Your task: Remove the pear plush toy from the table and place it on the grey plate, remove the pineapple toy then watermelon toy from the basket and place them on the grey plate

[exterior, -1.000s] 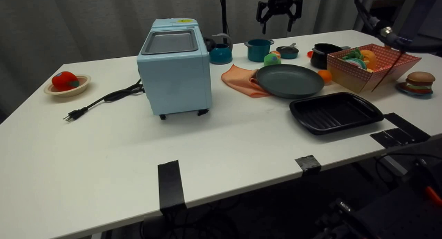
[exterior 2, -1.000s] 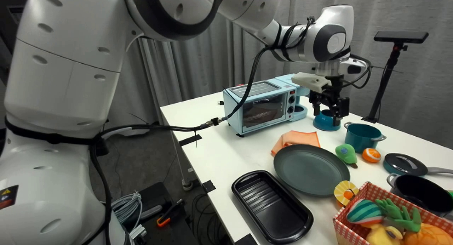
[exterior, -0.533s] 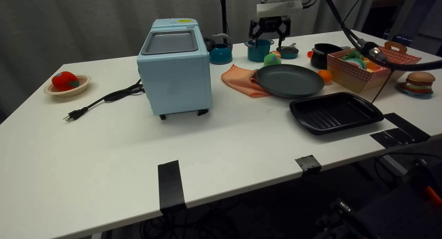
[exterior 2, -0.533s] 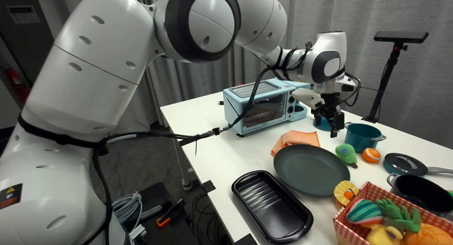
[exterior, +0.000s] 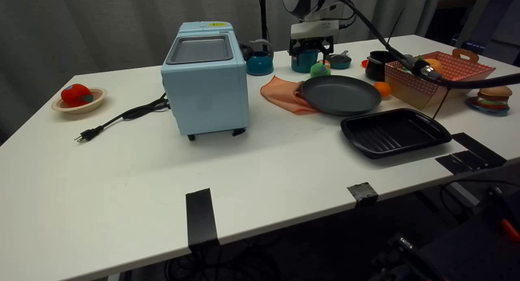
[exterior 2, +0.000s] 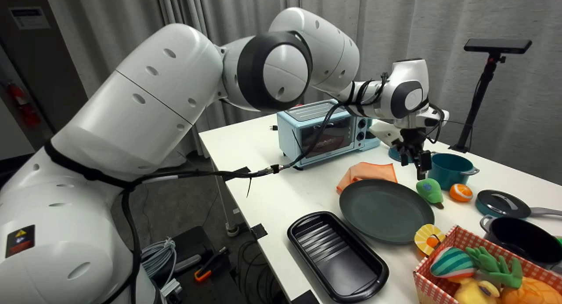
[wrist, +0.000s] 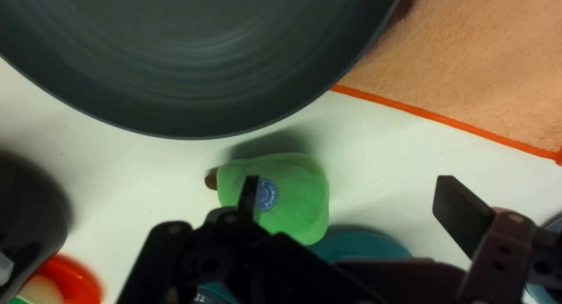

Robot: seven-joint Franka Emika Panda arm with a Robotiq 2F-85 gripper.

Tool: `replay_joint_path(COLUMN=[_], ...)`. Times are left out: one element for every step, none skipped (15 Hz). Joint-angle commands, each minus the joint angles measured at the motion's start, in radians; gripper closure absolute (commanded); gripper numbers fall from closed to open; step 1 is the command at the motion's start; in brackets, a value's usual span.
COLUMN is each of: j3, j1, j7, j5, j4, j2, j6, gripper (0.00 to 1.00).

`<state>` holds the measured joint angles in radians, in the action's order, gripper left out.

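The pear (wrist: 296, 194) lies off-centre below the gripper (wrist: 351, 196), partly hidden by one finger (wrist: 249, 196), its long axis roughly along the wide, empty jaws' spread.

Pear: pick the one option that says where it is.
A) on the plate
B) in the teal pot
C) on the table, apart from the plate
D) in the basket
C: in the wrist view the pear lies on the table, with a shadowed white strip showing between it and the plate.
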<state>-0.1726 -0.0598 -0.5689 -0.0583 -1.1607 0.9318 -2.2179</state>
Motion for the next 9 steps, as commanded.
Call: replay_joint_path(j3=[-0.049,-0.057,-0.066,-0.071,-0.077,-0.080,-0.082,-0.084,-0.083], j1=[-0.003,0.001,0.004,0.008,0.010,0.014,0.017,0.020,0.025], j7=[-0.059,-0.068,-0.080,-0.090,-0.103,-0.113,-0.124,-0.132,-0.137], j5=[-0.026,-0.030,-0.035,-0.038,-0.041,-0.044,-0.045,-0.047,-0.047], j4=[0.188,0.217,0.248,0.281,0.313,0.339,0.364,0.386,0.404], j2=[0.134,0.159,0.184,0.209,0.233,0.252,0.270,0.284,0.292], j6=[0.063,0.072,0.084,0.104,0.127,0.147,0.167,0.188,0.208], gripper=[0.00,0.00,0.00,0.00,0.13,0.26,0.35,0.42,0.50])
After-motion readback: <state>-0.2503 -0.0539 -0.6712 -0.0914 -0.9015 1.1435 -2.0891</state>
